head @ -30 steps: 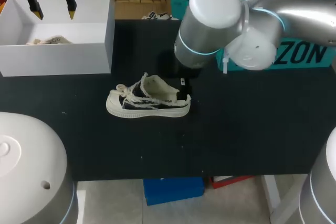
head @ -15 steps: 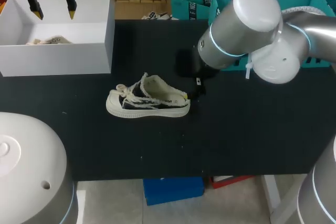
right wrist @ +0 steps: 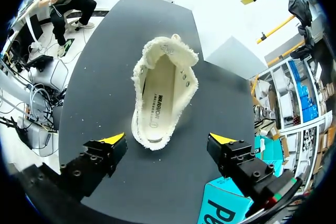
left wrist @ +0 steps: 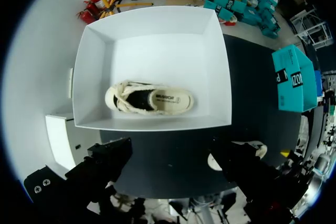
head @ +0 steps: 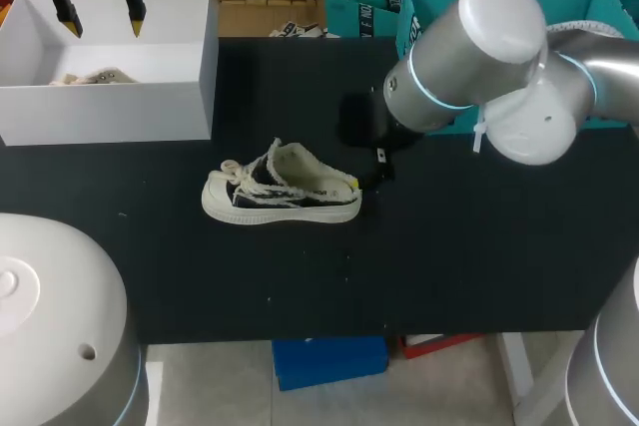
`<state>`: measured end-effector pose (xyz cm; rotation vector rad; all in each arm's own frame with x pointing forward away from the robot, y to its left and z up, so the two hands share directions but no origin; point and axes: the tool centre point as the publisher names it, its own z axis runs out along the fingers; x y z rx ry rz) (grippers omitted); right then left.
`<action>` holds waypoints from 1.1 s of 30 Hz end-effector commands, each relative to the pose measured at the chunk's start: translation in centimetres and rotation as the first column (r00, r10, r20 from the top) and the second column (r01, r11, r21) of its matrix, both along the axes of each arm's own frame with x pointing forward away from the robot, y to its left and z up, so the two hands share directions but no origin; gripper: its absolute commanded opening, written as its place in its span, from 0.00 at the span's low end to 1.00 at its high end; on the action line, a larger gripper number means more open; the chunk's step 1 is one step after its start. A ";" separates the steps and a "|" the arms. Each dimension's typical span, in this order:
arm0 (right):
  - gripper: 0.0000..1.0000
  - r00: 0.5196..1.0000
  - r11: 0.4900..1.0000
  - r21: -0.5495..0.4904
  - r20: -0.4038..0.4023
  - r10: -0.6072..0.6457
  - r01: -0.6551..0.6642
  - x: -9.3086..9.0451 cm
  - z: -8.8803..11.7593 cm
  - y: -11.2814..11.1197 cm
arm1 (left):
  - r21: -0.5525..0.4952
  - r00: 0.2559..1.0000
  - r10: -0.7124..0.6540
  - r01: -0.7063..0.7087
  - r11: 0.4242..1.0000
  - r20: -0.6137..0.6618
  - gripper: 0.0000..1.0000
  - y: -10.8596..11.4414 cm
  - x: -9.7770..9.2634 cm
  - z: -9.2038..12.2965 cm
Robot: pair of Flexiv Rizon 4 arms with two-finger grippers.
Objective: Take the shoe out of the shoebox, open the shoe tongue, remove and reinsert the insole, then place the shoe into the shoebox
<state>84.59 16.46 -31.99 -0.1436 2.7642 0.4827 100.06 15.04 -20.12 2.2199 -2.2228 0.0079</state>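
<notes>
Cream shoe (head: 283, 192), black side panels; white shoebox (head: 110, 107); black table (head: 449, 246).

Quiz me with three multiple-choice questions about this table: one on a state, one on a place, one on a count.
1. The right gripper near the table shoe is:
A. open
B. shut on the shoe
C. shut on a lace

2. Where is the left gripper?
A. above the white box
B. above the table shoe
C. touching the right gripper

3. How many shoes lie in the white box?
A. none
B. one
C. two

Answers:
1 A, its yellow tips stand apart, clear of the shoe's heel.
2 A, its tips hang over the box.
3 B, the left wrist view shows a single boxed shoe.
</notes>
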 end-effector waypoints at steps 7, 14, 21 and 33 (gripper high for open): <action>1.00 1.000 1.000 0.011 -0.020 0.015 -0.014 -0.8 -0.1 0.0 | 0.002 1.000 0.000 0.000 1.000 -0.002 1.00 0.0 0.0 0.1; 1.00 0.998 0.990 0.130 -0.018 0.053 -0.051 -1.8 0.4 0.3 | 0.002 1.000 0.000 0.000 1.000 -0.002 1.00 0.0 0.0 0.1; 1.00 0.997 0.958 0.285 -0.056 0.061 -0.042 -2.3 -1.1 0.2 | 0.002 1.000 0.000 0.000 1.000 -0.002 1.00 0.0 0.0 0.1; 1.00 0.997 0.876 0.482 -0.067 0.033 0.004 -1.0 -5.0 0.3 | 0.002 1.000 0.000 0.000 1.000 -0.002 1.00 0.0 0.0 0.1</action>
